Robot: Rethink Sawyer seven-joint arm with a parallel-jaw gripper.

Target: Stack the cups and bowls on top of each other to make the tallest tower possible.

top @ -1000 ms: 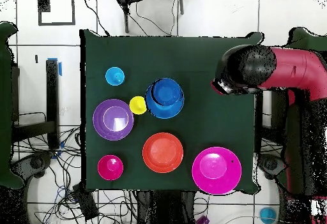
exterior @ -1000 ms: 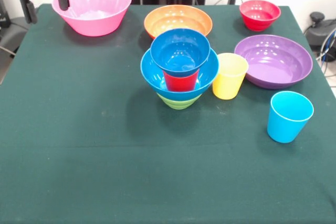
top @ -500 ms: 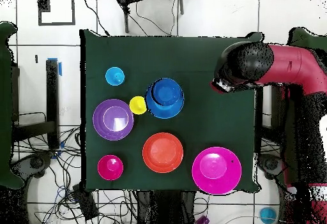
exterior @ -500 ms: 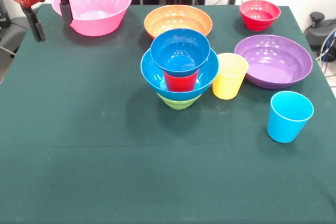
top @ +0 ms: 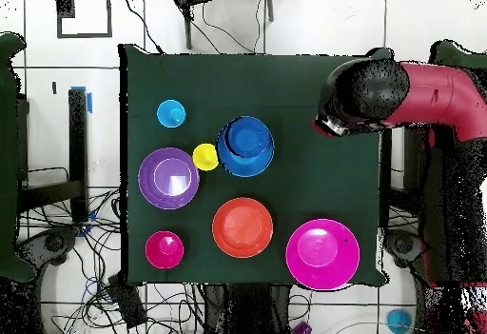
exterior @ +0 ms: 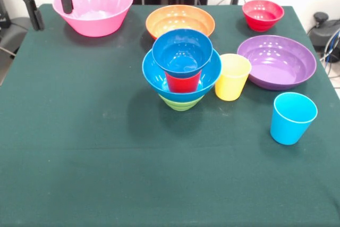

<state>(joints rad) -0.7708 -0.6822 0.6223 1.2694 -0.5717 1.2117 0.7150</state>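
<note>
The tower stands mid-table: a green bowl [exterior: 180, 103] upright at the bottom, a large blue bowl [exterior: 154, 76] on it, a red cup [exterior: 183, 83] inside that, and a small blue bowl [exterior: 182, 54] on top; from overhead the tower [top: 245, 146] reads as blue. A yellow cup [exterior: 232, 77] stands upright against its right side. The sky-blue cup [exterior: 292, 118] stands alone, front right. My gripper [exterior: 50, 6] hangs open and empty at the far left corner, beside the pink bowl [exterior: 93, 8].
An orange bowl [exterior: 180, 20] sits behind the tower, a small red bowl [exterior: 262, 14] at the far right, and a wide purple bowl [exterior: 276, 61] right of the yellow cup. The red arm [top: 428, 92] reaches in over the green table [exterior: 106, 158].
Since half a second ago the gripper has shifted only slightly, still open. The bowls and cups have not moved.
</note>
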